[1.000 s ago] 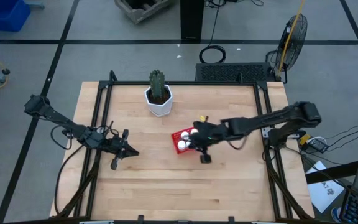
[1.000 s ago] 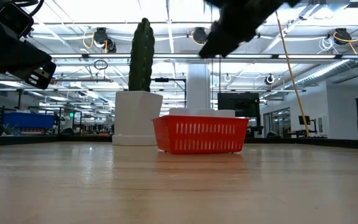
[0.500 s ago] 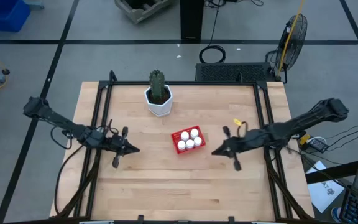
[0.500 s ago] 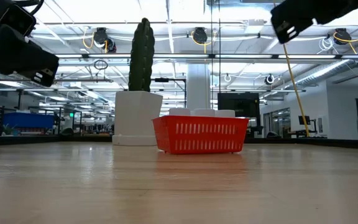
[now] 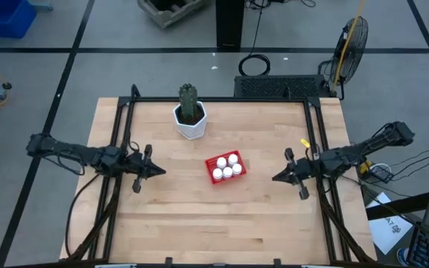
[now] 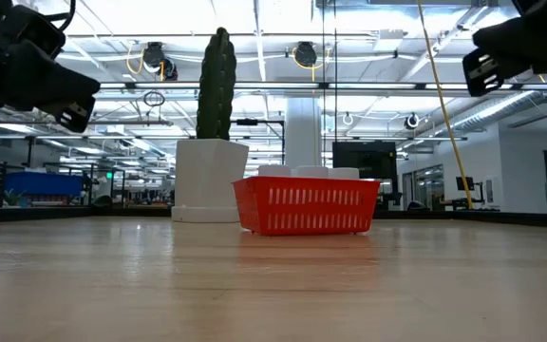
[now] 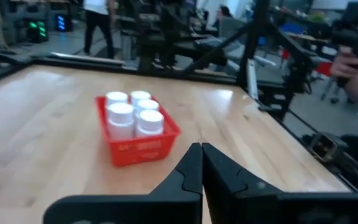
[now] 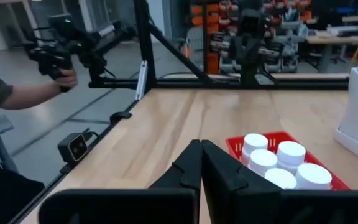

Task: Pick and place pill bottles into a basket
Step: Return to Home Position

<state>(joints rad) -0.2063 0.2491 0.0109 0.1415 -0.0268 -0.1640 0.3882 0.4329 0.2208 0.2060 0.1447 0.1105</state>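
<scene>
Since both arms sit out toward the sides, you get an unblocked look from above at the wooden table [image 5: 199, 219], bordered by its black frame [image 5: 259, 99]. Your left arm [image 5: 73, 151] reaches in from the left edge and ends in the left gripper [image 5: 160, 172], which points toward the middle of the table. Its fingers [image 7: 182, 177] are pressed together with nothing between them, as the left wrist view shows. Your right arm [image 5: 356, 151] mirrors it from the right edge, and the right gripper [image 5: 275, 179] points inward too, its fingers [image 8: 219, 174] likewise closed tip to tip on nothing. From table height you see both grippers hanging well above the wood, one at each upper corner of that view. Toward the far edge stands the white faceted plant pot [image 5: 191, 128] with a green cactus [image 5: 188, 100] upright in it. Closer to the front edge and a little to the right of the pot, apart from it, the red basket [image 6: 307, 209] sits flat on the table. It is turned slightly askew, lies roughly midway between the two grippers and is well apart from each. Inside it stand the pill bottles [image 5: 227, 171], five white caps packed close together and upright, their tops rising just over the basket's rim in the low view. Beyond the table, in the right wrist view, a person's hand [image 8: 67, 78] grips a dark handle.
</scene>
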